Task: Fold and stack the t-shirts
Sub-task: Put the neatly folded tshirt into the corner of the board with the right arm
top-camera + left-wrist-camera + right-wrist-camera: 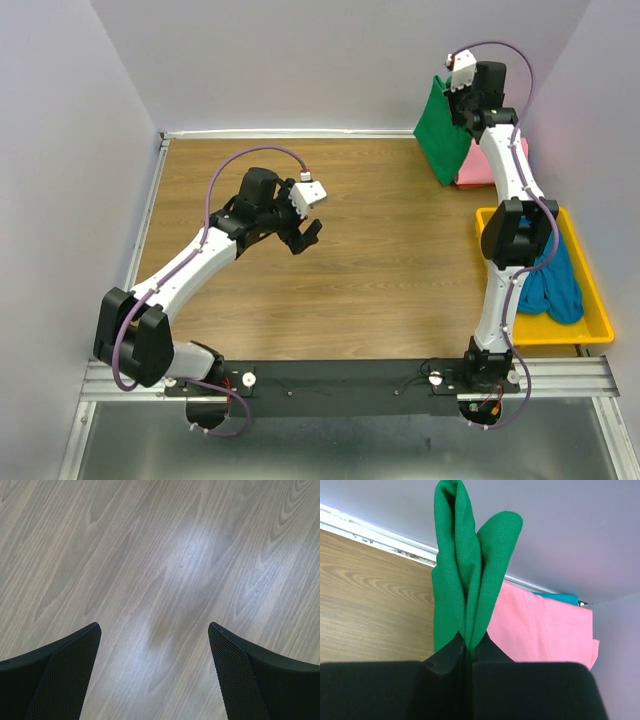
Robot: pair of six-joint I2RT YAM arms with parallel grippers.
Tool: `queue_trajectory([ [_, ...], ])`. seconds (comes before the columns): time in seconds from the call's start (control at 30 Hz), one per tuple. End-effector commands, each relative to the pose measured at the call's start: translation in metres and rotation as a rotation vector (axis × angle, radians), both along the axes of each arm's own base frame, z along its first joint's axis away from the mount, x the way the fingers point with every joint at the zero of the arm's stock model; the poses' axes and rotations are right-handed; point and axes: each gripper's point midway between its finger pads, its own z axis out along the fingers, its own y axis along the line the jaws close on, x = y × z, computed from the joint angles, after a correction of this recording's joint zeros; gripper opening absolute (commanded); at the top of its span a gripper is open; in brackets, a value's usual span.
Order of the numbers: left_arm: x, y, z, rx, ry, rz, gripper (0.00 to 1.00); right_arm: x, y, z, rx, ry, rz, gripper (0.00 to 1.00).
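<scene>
Jaws of the left gripper (pixel 306 234) stand wide apart with nothing between them. It hovers over the left middle of the wooden table (pixel 380 290), and only the wood grain shows under its fingers. It is well apart from every t-shirt.

Toward the far right corner, the dark green t-shirt (pixel 440 135) hangs bunched from the right gripper (pixel 467 652), which is raised high near the back wall. The jaws of this gripper are closed tight on a fold of the green fabric, and two loops of it stick out beyond the fingertips. I cannot tell if its lower end touches the table.

Just beside it, the pink t-shirt (pixel 478 172) lies flat in the corner. Nearer, at the right edge, the teal-blue t-shirt (pixel 552 285) lies crumpled in the yellow tray (pixel 598 318).
</scene>
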Motion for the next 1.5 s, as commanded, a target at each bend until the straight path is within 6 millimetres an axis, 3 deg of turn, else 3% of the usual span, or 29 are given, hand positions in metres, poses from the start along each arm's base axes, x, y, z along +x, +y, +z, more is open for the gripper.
queue_trajectory([
  [0.0,0.000,0.004,0.007,-0.010,-0.023,0.025,0.96,-0.009,-0.004,0.065,0.020,-0.118,-0.020,0.01],
  [0.3,0.000,0.003,0.001,-0.007,-0.012,0.022,0.96,-0.017,-0.004,0.091,0.012,-0.157,-0.013,0.00],
  [0.37,0.001,0.003,-0.002,-0.003,-0.007,0.024,0.96,-0.017,-0.018,0.091,0.008,-0.156,-0.036,0.00],
  [0.53,0.002,0.003,-0.002,-0.003,-0.007,0.021,0.96,-0.017,-0.025,0.090,0.001,-0.155,-0.040,0.00],
  [1.17,-0.001,0.004,-0.008,0.010,0.008,0.018,0.96,-0.003,-0.080,0.046,-0.054,-0.087,-0.104,0.01],
  [1.47,0.002,0.004,-0.012,0.020,0.023,0.021,0.96,0.000,-0.103,0.016,-0.086,-0.035,-0.098,0.01],
])
